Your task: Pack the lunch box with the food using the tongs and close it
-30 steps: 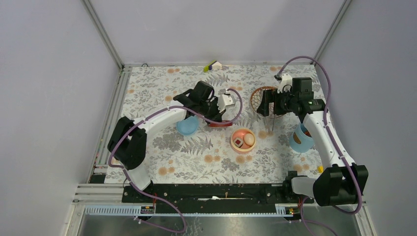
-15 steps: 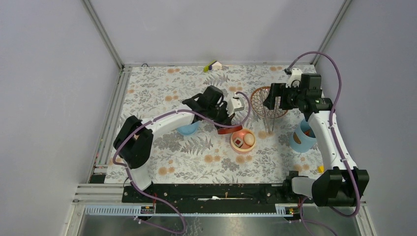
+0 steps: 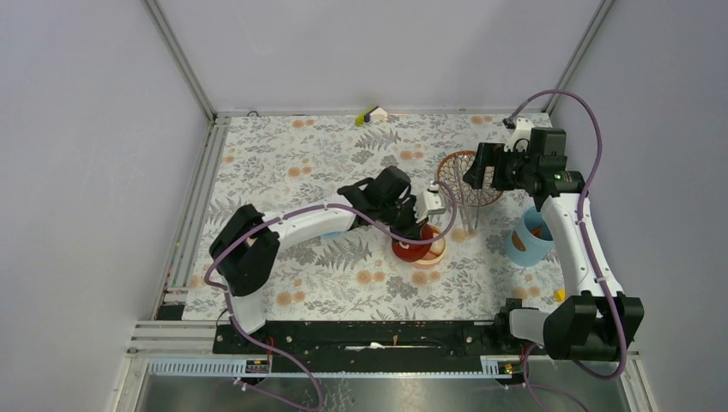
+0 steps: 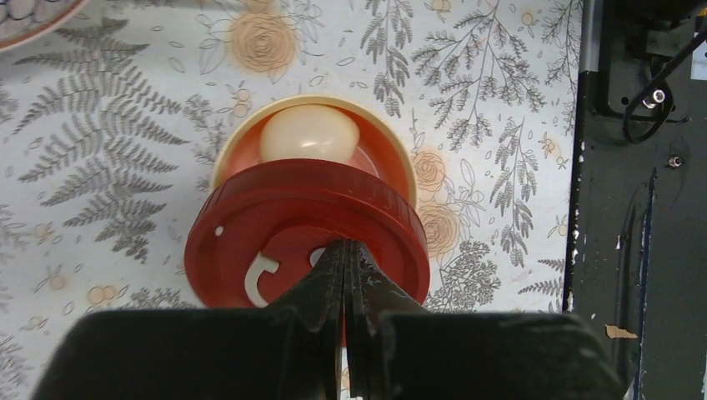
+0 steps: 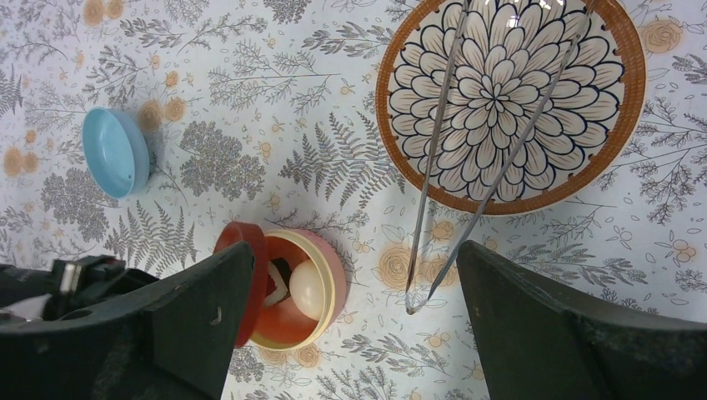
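Half the pink bowl (image 4: pixel 385 150) shows uncovered beyond the red lid (image 4: pixel 283 208).

The left arm (image 3: pixel 300 219) stretches low from the table's near edge to its middle, left gripper (image 4: pixel 344 243) pinched shut on a red lid (image 4: pixel 283 225), while the right arm (image 3: pixel 571 236) rises along the right edge, right gripper (image 3: pixel 476 172) spread wide, pointing left and aslant downward.

Bowl (image 4: pixel 398 158): mostly under lid (image 4: pixel 304 225) in the left wrist view; egg (image 4: pixel 309 136) half shown, other contents hidden. Lid's near edge: behind left gripper (image 4: pixel 345 250). Dish (image 4: pixel 25 12): one corner only, cut by the frame. Tongs (image 5: pixel 435 158): upper ends run off the top edge (right wrist view). Shell (image 3: pixel 525 245) contents: too small to tell. Small object (image 3: pixel 371 115) at far table edge: unidentifiable.
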You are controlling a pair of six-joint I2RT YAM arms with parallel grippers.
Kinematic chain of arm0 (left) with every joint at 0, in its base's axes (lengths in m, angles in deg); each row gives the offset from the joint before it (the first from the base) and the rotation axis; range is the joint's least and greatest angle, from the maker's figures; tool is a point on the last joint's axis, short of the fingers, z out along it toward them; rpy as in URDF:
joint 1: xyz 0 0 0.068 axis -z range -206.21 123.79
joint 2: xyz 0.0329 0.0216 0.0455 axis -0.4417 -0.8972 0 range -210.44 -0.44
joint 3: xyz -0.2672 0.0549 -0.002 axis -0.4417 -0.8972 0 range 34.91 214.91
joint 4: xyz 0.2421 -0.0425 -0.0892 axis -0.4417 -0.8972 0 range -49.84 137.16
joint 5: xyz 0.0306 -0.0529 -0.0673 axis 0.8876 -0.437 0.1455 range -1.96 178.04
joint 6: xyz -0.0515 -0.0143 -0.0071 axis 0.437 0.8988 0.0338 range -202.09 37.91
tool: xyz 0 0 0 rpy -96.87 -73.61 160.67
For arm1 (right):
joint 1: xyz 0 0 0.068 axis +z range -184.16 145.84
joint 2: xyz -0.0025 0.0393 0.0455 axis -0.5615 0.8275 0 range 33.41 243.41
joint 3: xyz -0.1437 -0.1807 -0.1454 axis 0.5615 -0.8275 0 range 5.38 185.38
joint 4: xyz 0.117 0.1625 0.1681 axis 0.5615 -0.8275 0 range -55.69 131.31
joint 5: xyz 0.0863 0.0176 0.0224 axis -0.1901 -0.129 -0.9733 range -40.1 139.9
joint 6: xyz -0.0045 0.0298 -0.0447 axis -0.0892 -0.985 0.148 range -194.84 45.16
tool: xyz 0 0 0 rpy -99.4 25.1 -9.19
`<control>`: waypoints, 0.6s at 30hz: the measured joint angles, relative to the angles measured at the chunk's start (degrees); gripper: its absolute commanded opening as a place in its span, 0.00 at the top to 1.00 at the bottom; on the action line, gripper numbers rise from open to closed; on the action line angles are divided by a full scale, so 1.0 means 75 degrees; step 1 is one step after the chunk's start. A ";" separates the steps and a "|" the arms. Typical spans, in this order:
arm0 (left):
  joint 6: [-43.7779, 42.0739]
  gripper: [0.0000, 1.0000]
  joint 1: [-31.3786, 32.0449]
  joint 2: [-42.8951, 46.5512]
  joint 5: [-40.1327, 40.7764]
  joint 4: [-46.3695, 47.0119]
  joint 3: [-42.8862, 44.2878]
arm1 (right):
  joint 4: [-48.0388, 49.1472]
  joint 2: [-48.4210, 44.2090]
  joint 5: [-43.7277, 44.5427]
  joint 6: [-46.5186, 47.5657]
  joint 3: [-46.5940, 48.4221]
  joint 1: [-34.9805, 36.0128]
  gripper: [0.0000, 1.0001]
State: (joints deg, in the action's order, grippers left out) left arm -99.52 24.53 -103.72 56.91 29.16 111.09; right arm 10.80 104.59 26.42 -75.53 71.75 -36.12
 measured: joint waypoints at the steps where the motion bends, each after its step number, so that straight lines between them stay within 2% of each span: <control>1: 0.0000 1.00 0.0061 -0.0044 0.0017 0.0009 0.0000 | 0.0000 0.0000 0.0000 -0.0012 0.0000 -0.0009 0.01; 18: 0.0015 1.00 0.0443 -0.0615 0.0289 0.0154 0.0548 | 0.0000 -0.0044 0.0000 -0.0035 -0.0003 -0.0105 0.01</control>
State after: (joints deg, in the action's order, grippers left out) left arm -99.41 27.85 -108.33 59.07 30.32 115.20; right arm 10.80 104.26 26.42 -75.79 71.73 -36.91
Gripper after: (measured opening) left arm 0.009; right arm 0.990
